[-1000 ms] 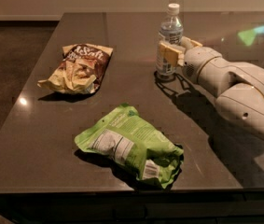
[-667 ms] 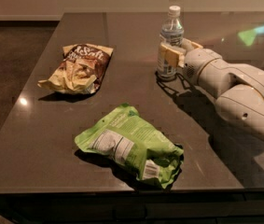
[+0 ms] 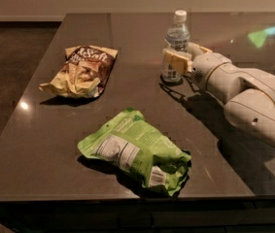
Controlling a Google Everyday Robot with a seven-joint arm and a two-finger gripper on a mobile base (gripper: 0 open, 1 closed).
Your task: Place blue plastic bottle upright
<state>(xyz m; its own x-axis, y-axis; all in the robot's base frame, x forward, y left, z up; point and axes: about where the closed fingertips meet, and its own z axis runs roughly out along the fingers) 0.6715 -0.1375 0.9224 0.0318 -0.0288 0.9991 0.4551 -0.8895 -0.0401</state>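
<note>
The blue plastic bottle [image 3: 177,35], clear with a white cap and a pale label, stands upright on the dark table [image 3: 142,96] at the back, right of centre. My gripper [image 3: 180,57] reaches in from the right and is open around the bottle's lower half. One tan finger pad [image 3: 175,62] covers the front of the label. The other finger shows behind the bottle on its right. The bottle's base rests on the tabletop.
A brown and yellow snack bag [image 3: 81,72] lies at the left. A green snack bag [image 3: 134,152] lies near the front edge. My white arm [image 3: 253,101] crosses the table's right side. The floor lies beyond the table's left edge.
</note>
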